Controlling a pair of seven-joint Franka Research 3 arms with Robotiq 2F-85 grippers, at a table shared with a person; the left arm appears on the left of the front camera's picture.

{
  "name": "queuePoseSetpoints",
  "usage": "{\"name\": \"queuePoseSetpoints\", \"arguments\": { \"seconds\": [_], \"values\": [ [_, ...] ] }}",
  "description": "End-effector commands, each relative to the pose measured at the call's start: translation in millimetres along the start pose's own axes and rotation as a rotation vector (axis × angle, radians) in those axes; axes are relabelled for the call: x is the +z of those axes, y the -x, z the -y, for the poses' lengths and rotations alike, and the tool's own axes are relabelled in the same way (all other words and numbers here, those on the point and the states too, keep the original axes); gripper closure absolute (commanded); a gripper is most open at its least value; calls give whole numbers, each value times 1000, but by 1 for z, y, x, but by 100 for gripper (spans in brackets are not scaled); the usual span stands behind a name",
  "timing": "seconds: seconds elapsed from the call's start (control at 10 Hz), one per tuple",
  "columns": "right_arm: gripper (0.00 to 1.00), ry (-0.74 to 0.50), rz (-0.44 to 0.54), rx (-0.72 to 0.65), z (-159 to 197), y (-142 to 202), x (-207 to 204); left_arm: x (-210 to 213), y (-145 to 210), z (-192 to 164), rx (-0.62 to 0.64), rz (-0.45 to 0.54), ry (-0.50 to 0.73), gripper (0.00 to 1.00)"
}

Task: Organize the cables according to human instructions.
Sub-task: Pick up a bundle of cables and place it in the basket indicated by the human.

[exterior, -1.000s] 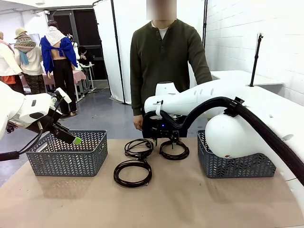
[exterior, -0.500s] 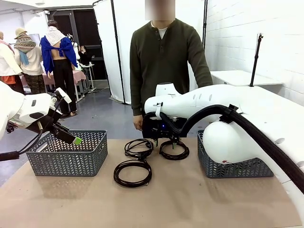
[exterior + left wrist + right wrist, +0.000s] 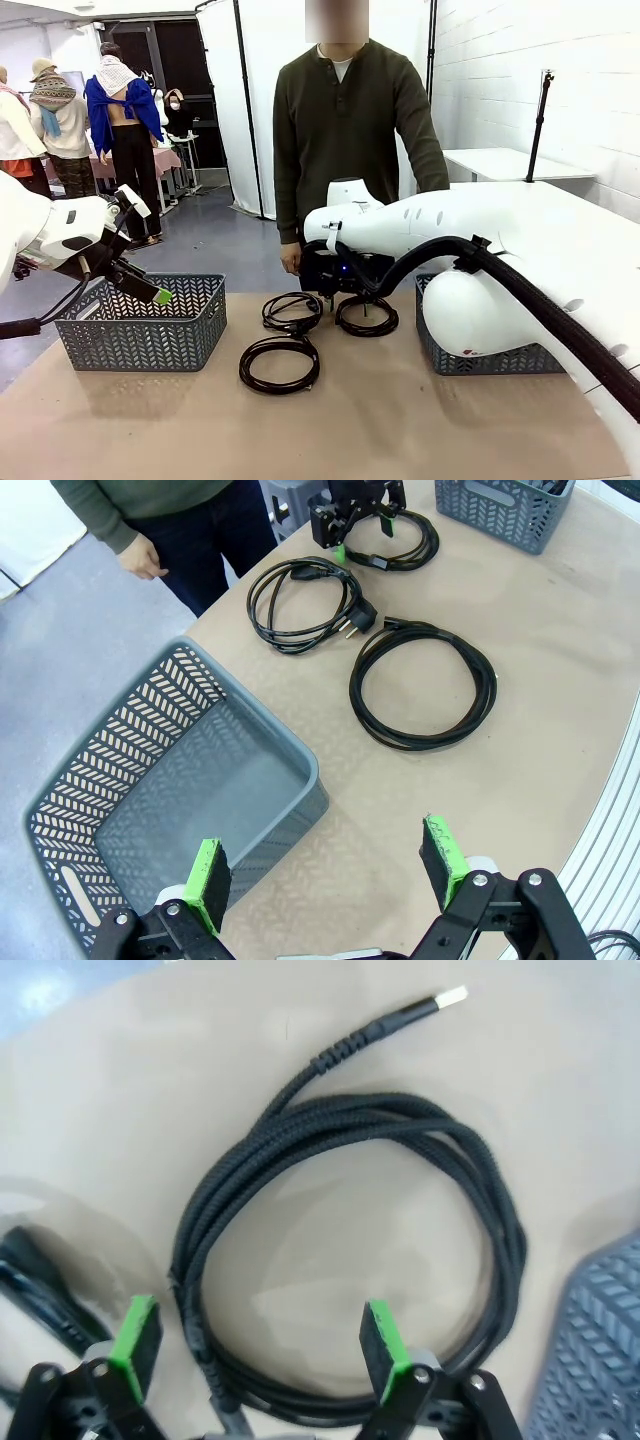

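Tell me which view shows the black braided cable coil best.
The right wrist view: the black braided cable coil lies close, weave and metal plug clear. The front view shows it small, under the right tool. The left wrist view shows it far off.

Robot lab, white arm point(image 3: 440, 212) over brown-papered table point(image 3: 420, 430), white screen point(image 3: 268, 100) behind, painted block wall point(image 3: 520, 60)

White arms point(image 3: 450, 212), blk hoses point(image 3: 540, 312), green pads point(image 3: 208, 882)
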State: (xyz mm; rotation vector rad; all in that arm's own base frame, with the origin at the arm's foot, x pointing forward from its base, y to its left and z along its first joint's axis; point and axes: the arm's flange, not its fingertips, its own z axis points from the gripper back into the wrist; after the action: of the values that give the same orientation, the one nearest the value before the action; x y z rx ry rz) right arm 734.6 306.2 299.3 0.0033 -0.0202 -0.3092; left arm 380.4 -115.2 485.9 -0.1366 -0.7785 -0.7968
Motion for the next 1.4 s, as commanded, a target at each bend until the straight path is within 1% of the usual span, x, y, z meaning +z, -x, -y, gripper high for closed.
{"name": "queuePoseSetpoints", "arguments": {
  "seconds": [0.0, 0.2, 0.3, 0.4, 0.6, 0.8, 0.9, 1.3],
  "values": [
    [0, 47, 17, -14, -18, -21, 2, -1, 0, -1, 16, 3, -1, 0],
    [0, 65, 11, -24, -18, -24, -2, -1, 0, -1, 16, 3, -1, 0],
    [0, 67, -25, -17, -18, -23, -3, -1, 0, -1, 16, 3, -1, 0],
    [18, 74, -13, -13, -19, -21, -2, -1, 0, -1, 16, 3, -1, 0],
    [54, 72, -28, 2, -19, -19, 0, -1, 0, -1, 16, 3, -1, 0],
    [90, 44, -18, 30, -18, -16, 4, -1, 0, -1, 16, 3, -1, 0],
    [100, 29, -41, 36, -16, -16, 4, -1, 0, -1, 16, 3, -1, 0],
    [100, -3, -56, 71, -12, -9, 14, -1, 0, -1, 16, 3, -1, 0]
  ]
}}
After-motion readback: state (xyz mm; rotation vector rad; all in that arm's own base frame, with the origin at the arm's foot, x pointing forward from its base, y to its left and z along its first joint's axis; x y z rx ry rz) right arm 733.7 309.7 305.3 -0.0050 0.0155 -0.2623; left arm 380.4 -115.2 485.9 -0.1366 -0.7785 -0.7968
